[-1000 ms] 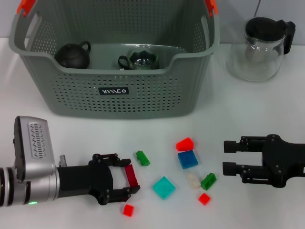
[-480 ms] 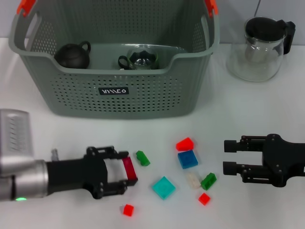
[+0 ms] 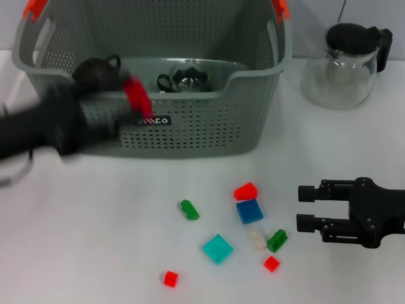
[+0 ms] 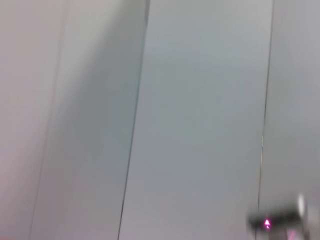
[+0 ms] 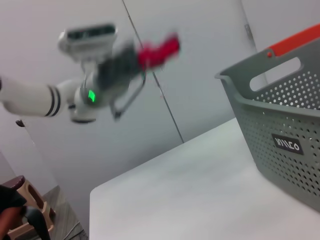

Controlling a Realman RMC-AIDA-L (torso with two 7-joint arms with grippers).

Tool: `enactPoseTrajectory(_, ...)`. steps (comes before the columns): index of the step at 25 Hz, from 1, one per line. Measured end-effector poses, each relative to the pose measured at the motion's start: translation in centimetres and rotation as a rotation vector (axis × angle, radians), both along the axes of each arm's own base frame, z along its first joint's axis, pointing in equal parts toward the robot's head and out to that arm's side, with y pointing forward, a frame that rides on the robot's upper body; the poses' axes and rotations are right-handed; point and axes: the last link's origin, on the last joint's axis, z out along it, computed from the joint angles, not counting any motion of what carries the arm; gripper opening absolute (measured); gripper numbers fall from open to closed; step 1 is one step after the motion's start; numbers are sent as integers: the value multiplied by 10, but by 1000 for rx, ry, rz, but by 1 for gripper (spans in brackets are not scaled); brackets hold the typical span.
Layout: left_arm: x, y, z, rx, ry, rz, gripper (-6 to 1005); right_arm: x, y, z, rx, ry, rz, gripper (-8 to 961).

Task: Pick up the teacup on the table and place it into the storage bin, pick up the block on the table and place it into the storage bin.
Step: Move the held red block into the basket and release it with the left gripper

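1. Left end effector (image 3: 130, 101) is raised in front of the storage bin (image 3: 190, 126), near its front-left wall in the head view. It is heavily motion-blurred.
2. It is closed on a dark red block (image 3: 136, 96); the block sticks up from the fingertips just below the bin's front rim. The right wrist view shows the same: left end effector (image 5: 145, 56) up in the air with the red block (image 5: 160, 50) clamped at its tip.
3. Left wrist view shows only blurred grey panels, nothing usable.
4. Right end effector (image 3: 306, 207) sits low over the surface (image 3: 95, 221) at the right side, fingers pointing toward the scattered blocks, wide gap between them, holding nothing.
5. Storage bin stands at the back of the surface, orange handle clips (image 3: 35, 7) on top and a black label (image 3: 152, 120) on the front wall. Inside: a dark teapot (image 3: 96, 71) on the left and a glass teacup (image 3: 185, 76) near the middle.
6. Loose blocks on the surface, between the bin and the right end effector: green block (image 3: 188, 209), red wedge (image 3: 245, 190), blue square block (image 3: 249, 211), teal block (image 3: 218, 249), pale block (image 3: 256, 239), second green block (image 3: 276, 240), small red block (image 3: 271, 263), another small red block (image 3: 169, 278).
7. Glass carafe with black lid (image 3: 345, 60) stands right of the bin, apart from it.
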Motion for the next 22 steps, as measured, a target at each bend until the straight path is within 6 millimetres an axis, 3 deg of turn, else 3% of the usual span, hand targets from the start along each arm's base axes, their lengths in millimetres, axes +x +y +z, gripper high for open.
enactPoseTrajectory(3, 14, 13, 13, -11, -70, 1, 659, -1, 0, -1, 0, 1, 3, 654)
enactPoseTrajectory(6, 41, 40, 30, -26, -140, -2, 660, -1, 0, -1, 0, 2, 5, 654)
enactPoseTrajectory(9, 59, 69, 33, -32, -95, 52, 660, -2, 1, -1, -1, 3, 6, 654)
enactPoseTrajectory(11, 70, 94, 26, -29, 29, 124, 664, -1, 0, -1, -1, 2, 4, 654)
enactPoseTrajectory(12, 75, 113, 14, -14, 172, 202, 667, -1, 0, -1, -1, 3, 3, 654)
enactPoseTrajectory(13, 75, 113, 14, -14, 172, 202, 671, -1, 0, -1, -1, 2, 2, 654)
enactPoseTrajectory(17, 77, 142, -17, 30, 499, 382, 686, 0, -1, -1, -1, 2, 1, 654)
enactPoseTrajectory(22, 76, 154, -45, 52, 684, 502, 705, 0, 0, -1, 1, 2, 0, 654)
